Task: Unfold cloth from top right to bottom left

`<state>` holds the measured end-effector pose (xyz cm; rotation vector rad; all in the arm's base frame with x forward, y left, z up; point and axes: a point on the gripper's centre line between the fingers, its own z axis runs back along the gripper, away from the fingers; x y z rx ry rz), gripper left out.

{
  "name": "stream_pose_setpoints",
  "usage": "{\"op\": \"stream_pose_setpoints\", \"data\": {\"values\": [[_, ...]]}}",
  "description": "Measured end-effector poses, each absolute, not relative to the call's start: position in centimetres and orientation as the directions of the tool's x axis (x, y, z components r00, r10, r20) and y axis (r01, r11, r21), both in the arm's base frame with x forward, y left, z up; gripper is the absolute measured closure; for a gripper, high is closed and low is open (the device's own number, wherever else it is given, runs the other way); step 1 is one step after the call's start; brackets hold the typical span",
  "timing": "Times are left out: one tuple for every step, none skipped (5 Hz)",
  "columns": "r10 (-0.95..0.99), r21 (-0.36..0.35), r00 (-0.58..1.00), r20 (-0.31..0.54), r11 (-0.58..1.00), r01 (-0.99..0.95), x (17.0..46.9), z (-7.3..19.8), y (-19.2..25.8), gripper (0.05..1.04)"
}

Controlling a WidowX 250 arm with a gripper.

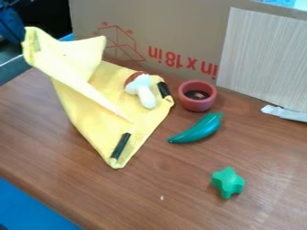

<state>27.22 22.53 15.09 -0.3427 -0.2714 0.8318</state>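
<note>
The yellow cloth (90, 105) lies over the left and middle of the table. Its upper left part stands raised in a stiff fold, with one peak at the far upper left and another just right of it. A long pale ridge slants from that fold down towards the cloth's middle. The lower end narrows to a point near the table's middle, with a black strip (121, 146) by it. Another black strip (164, 90) is at the right corner. A toy mushroom (144, 92) with a red-brown and white cap rests on the cloth's upper right part.
Right of the cloth are a small red bowl (198, 104) and a teal chili-shaped toy (198, 130). A green star-like toy (228, 182) sits at the lower right. A cardboard box (162, 27) and a light panel (264, 58) stand along the back.
</note>
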Motion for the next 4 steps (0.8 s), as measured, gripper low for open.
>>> {"op": "stream_pose_setpoints", "data": {"values": [[0.792,-0.345,0.605,0.081,0.591,-0.729,26.0,14.4,24.5,1.033],[0.831,-0.251,0.554,0.038,0.545,-0.8,24.3,12.9,26.6,1.033],[0.849,-0.153,0.529,0.01,0.524,-0.838,23.0,11.5,27.7,1.018],[0.859,-0.088,0.512,0.006,0.511,-0.855,22.1,11.4,28.2,0.883]]}}
